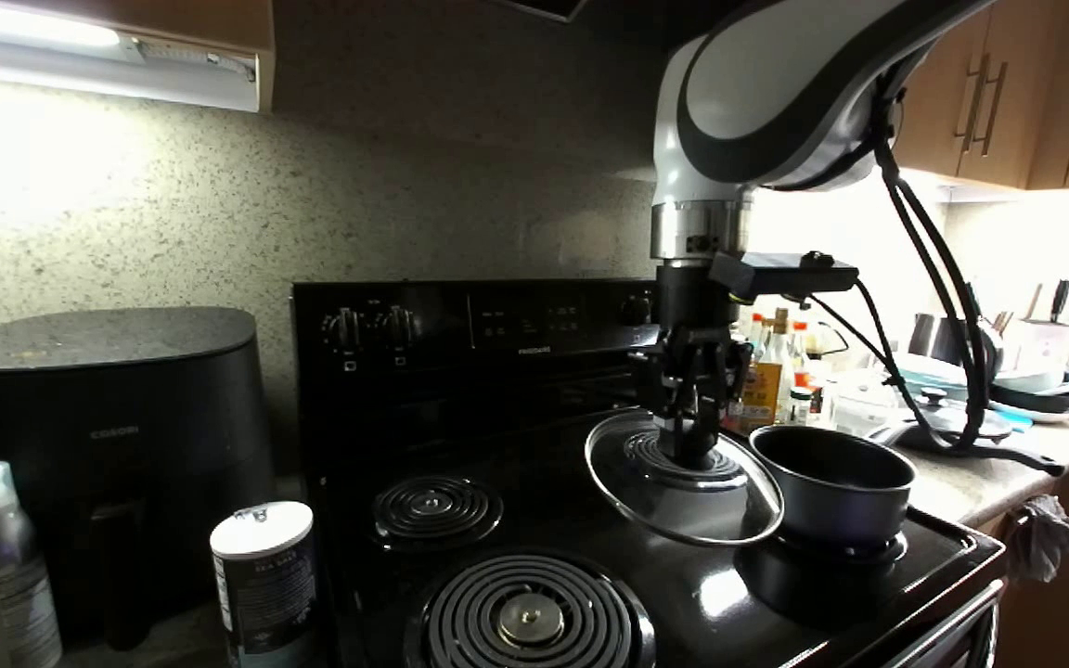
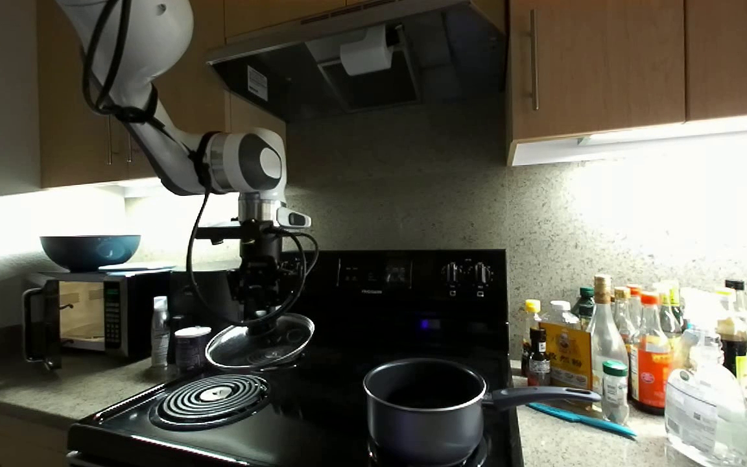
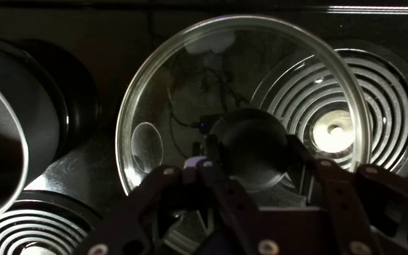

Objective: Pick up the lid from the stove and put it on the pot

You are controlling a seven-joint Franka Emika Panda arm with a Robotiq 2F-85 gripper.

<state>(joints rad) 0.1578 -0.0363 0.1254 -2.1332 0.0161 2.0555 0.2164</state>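
Observation:
The glass lid [image 1: 632, 506] hangs tilted above the black stove [image 1: 534, 529]. My gripper [image 1: 690, 431] points down and is shut on the lid's dark central knob. The lid also shows in an exterior view [image 2: 237, 350] and fills the middle of the wrist view [image 3: 175, 88], where the fingers [image 3: 250, 148] sit on both sides of the knob. The dark grey pot [image 2: 425, 425] stands uncovered on a burner, apart from the lid. It also shows in an exterior view [image 1: 836, 501] and at the left edge of the wrist view [image 3: 37, 117].
Coil burners [image 1: 530, 617] lie on the stove top. The pot handle [image 2: 542, 394] reaches over the counter towards several bottles [image 2: 652, 363]. The raised control panel [image 2: 373, 275] stands behind. A black countertop cooker [image 1: 108, 445], a salt can [image 1: 265, 584] and a microwave [image 2: 114, 318] stand beside the stove.

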